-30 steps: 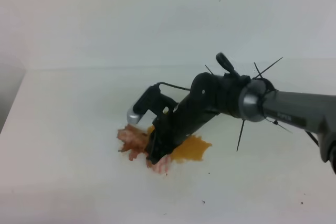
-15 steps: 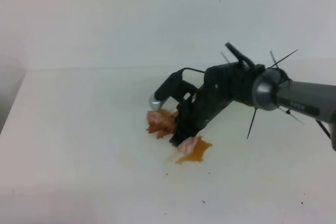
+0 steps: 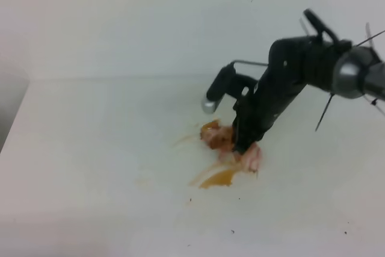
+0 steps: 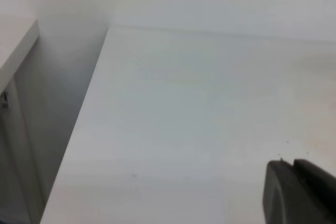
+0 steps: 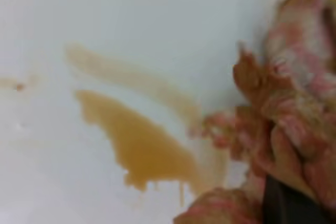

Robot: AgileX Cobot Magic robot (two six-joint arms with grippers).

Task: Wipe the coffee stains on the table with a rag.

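The rag, a wet pinkish-orange wad, lies pressed on the white table with my right gripper shut on it from above. What shows of the coffee stains is a small orange-brown patch with thin streaks, just in front of and left of the rag. In the right wrist view the rag fills the right side, a dark fingertip pokes in below it, and the coffee stains lie to its left with a pale smear above. Only a dark corner of my left gripper shows, over bare table.
A faint pale smear runs left of the rag. A few tiny dark specks dot the front of the table. The table's left edge drops off beside a white cabinet side.
My right gripper has dragged the rag to the right and away from the camera across the stain. The brown patch has shrunk to a small remnant with streaks.
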